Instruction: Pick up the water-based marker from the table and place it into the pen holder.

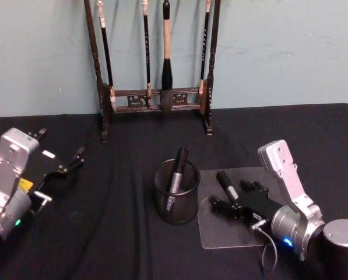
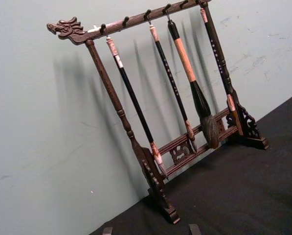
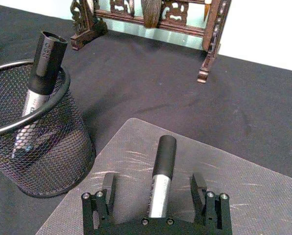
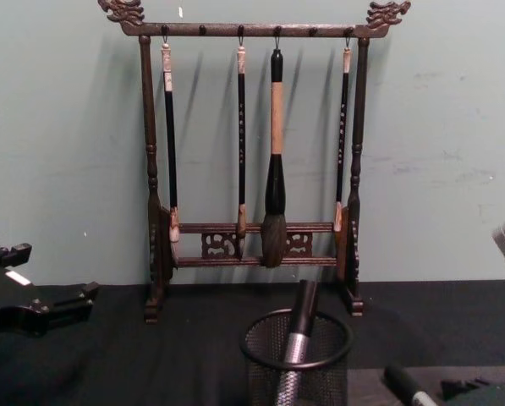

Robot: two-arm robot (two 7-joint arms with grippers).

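Jaws of the right gripper (image 1: 229, 195) are standing apart, low over the dark grey mat (image 1: 226, 233), one on each side of the water-based marker (image 1: 226, 184). In the right wrist view neither jaw is touching it. The marker is lying flat on the mat, black cap pointing away from the gripper, just to the right of the pen holder (image 1: 162, 204) and apart from it. A second marker (image 1: 176, 169) is leaning inside the holder, cap up. The left gripper (image 1: 60, 178) is waiting over the left side of the table (image 1: 104, 233), jaws apart too. The brush rack (image 1: 156, 96) is standing behind by the wall.
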